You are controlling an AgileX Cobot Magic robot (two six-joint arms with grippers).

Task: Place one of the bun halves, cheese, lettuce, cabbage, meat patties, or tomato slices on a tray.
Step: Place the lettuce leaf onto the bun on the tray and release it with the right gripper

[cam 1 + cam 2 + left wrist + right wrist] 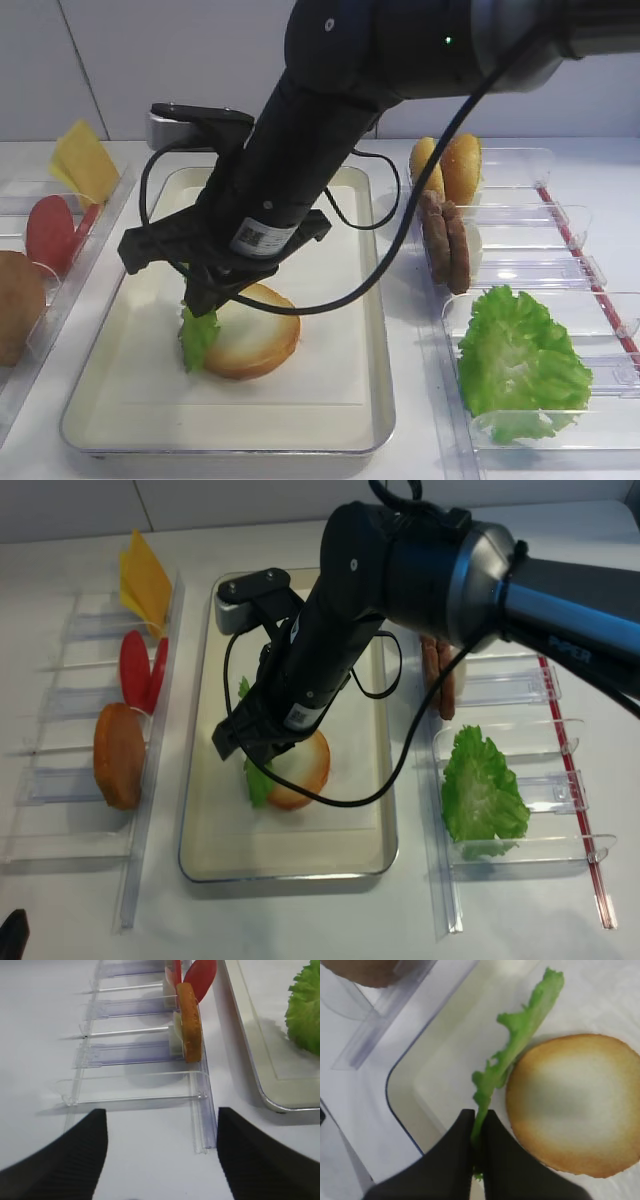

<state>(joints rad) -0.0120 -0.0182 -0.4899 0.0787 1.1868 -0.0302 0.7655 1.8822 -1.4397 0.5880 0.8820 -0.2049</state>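
A bun half (255,335) lies flat face up on the cream tray (340,400). My right gripper (479,1120) reaches across over the tray's left part and is shut on a green lettuce leaf (520,1040). The leaf hangs edge-on just left of the bun (575,1105), touching its side. From above, the leaf (257,780) shows under the black arm. My left gripper (161,1110) is open over the bare table, near the end of the left bins, holding nothing.
Left bins hold cheese (85,160), tomato slices (50,230) and a bun half (18,305). Right bins hold bun halves (450,165), meat patties (445,240) and another lettuce leaf (520,360). The arm's cable loops over the tray.
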